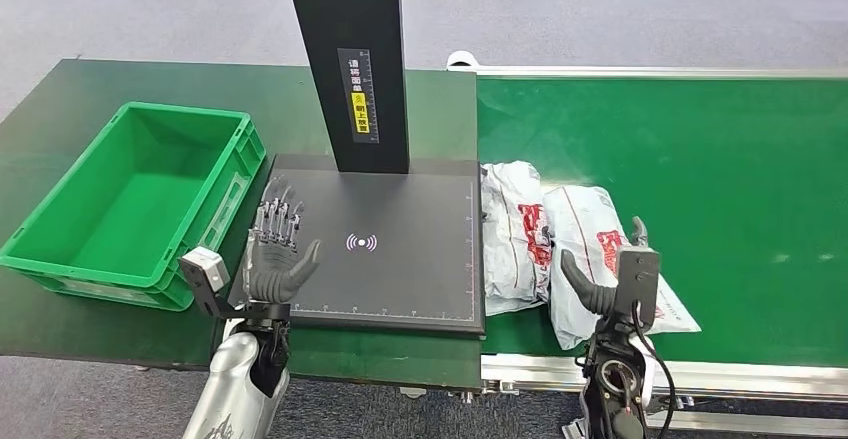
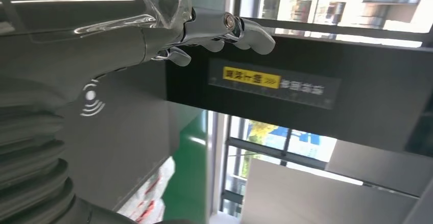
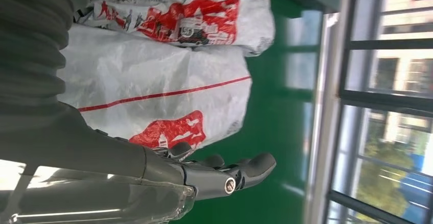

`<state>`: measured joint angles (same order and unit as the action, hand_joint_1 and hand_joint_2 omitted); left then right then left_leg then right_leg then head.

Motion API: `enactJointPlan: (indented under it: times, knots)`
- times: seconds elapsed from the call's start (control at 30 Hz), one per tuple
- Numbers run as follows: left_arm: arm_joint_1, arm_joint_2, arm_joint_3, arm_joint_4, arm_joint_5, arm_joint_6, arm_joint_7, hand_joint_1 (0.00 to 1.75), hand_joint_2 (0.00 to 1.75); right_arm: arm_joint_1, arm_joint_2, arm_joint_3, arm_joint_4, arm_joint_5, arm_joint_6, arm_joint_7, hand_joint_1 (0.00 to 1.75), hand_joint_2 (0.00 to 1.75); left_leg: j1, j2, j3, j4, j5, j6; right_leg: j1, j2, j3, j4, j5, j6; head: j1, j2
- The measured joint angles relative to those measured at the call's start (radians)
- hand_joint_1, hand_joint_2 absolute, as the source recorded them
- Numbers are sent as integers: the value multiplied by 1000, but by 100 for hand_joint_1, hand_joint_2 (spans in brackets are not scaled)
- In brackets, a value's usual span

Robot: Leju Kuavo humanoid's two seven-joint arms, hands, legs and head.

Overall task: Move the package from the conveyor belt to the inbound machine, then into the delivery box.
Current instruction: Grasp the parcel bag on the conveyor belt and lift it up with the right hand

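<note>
Two white plastic packages with red print lie side by side on the green conveyor belt (image 1: 720,159), beside the scanner plate. The right package (image 1: 592,249) (image 3: 153,96) sits under my right hand (image 1: 615,279) (image 3: 214,170), whose fingers are spread just above it, holding nothing. The left package (image 1: 513,234) (image 3: 189,15) touches the plate's edge. The inbound machine is a black plate (image 1: 385,249) (image 2: 127,132) with a wireless mark and a black post (image 1: 350,59). My left hand (image 1: 278,249) (image 2: 204,30) hovers open over the plate's left edge. The green delivery box (image 1: 50,249) stands empty at the left.
The plate and box rest on a dark green table (image 1: 60,109). A metal rail (image 1: 700,374) runs along the conveyor's near edge. Grey carpet lies beyond the table.
</note>
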<state>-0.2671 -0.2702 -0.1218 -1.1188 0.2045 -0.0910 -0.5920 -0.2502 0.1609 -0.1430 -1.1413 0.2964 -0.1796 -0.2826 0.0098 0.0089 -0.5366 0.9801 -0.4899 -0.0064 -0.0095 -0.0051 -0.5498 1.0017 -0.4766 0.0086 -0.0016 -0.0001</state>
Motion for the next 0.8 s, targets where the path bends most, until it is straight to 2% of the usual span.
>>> enactJointPlan:
  times: [0.3,0.53,0.73,0.77,0.8]
  knots:
    - [23,-13,-61,12,-46,27,30,0,175,-311,-132,-25,474,163,16,178,0,175,-1,-2,-1,1,1,1,-1,-1,0,0,1,1,0,0]
    - [58,-14,-88,-1,-60,51,34,0,175,-419,-171,-23,676,238,91,273,0,175,0,-2,-3,1,1,1,0,0,-2,0,1,1,0,0]
    - [88,-14,-116,-23,-77,70,31,0,175,-481,-174,-14,752,273,155,295,0,175,0,-2,-4,1,1,1,0,0,-3,0,1,1,0,0]
    - [89,-14,-119,-25,-77,71,31,0,175,-489,-172,-11,759,279,161,298,15,175,0,-2,-4,1,1,1,0,-1,-3,0,1,1,0,0]
    - [91,-14,-122,-27,-78,71,31,0,175,-496,-169,-7,766,285,167,304,58,175,0,-2,-4,1,1,1,0,0,-3,0,1,1,0,0]
